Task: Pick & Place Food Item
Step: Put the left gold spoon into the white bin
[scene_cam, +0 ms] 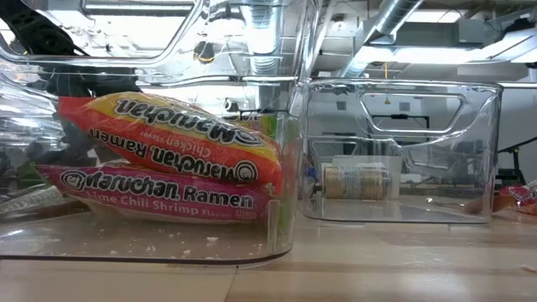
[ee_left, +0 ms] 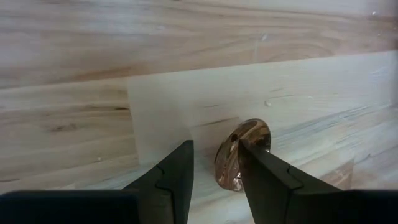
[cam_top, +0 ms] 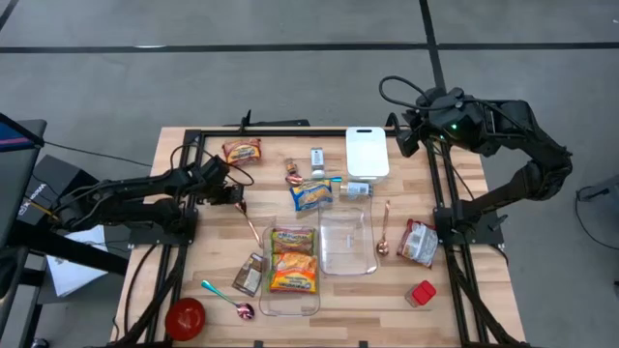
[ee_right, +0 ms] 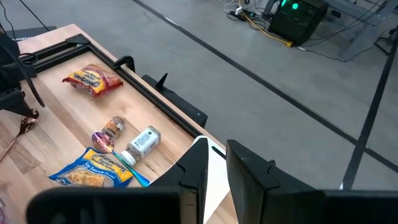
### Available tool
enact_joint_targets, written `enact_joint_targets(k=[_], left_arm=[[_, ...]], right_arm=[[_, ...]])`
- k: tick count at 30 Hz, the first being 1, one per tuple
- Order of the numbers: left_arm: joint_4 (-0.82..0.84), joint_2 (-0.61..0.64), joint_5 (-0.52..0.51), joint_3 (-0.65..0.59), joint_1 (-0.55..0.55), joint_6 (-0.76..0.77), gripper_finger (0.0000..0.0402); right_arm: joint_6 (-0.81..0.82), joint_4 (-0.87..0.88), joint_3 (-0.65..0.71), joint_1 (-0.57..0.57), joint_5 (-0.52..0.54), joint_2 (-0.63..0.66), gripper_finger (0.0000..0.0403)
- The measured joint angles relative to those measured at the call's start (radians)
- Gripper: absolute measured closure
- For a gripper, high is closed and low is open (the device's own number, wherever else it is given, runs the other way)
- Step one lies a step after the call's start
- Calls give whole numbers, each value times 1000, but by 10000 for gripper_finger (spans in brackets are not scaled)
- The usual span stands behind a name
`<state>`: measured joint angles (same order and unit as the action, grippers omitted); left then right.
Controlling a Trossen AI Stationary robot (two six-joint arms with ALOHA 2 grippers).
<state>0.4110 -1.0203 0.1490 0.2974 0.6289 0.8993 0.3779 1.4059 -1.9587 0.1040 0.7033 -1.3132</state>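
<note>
The left arm reaches in low over the wooden table (cam_top: 193,261), and the left gripper (ee_left: 214,163) points down with its fingers a little apart. The right arm is raised behind the table's far edge; the right gripper (ee_right: 216,163) seems nearly closed.
</note>
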Motion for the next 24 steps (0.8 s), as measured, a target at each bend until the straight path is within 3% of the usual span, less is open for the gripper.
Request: enact_joint_targets(k=[14, 18, 24], left_arm=[[-2, -1, -4, -1, 0, -4, 287], [-2, -2, -9, -2, 0, -42, 315], [-26, -1, 0, 0, 0, -55, 390]], right_arm=[[-3, 10, 0, 0, 0, 0, 351], [-3, 10, 0, 0, 0, 0, 351], [-3, 10, 0, 0, 0, 0, 351]])
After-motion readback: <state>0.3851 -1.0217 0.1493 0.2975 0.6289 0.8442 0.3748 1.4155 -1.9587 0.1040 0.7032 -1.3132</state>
